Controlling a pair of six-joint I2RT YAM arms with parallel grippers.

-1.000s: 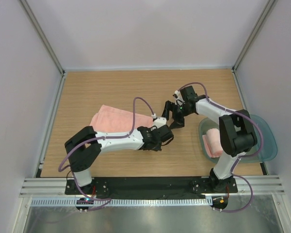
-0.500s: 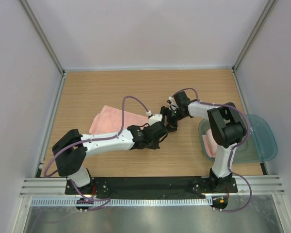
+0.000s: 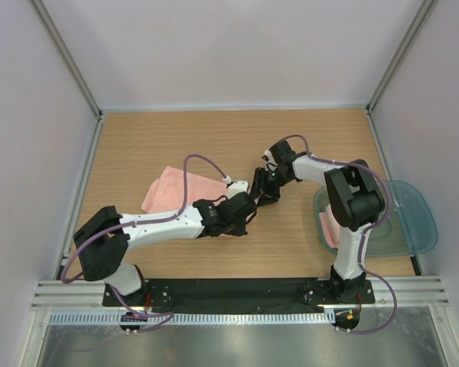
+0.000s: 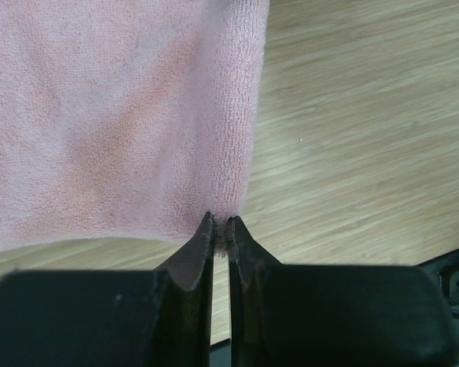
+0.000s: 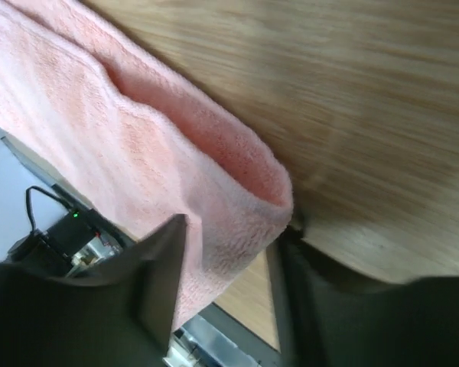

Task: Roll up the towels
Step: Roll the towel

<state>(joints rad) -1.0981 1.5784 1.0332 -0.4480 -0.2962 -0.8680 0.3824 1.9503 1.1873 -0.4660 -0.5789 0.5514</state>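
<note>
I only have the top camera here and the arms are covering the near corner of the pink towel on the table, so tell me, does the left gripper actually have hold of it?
Observer: Yes. In the left wrist view the left gripper is shut on the towel, with its tips pinching the very corner of the cloth.
Operator: And the right one?
Observer: In the right wrist view the right gripper straddles a doubled-over edge of the same towel. Its fingers stand one on each side of the fold. I cannot tell whether they press the cloth yet.
</note>
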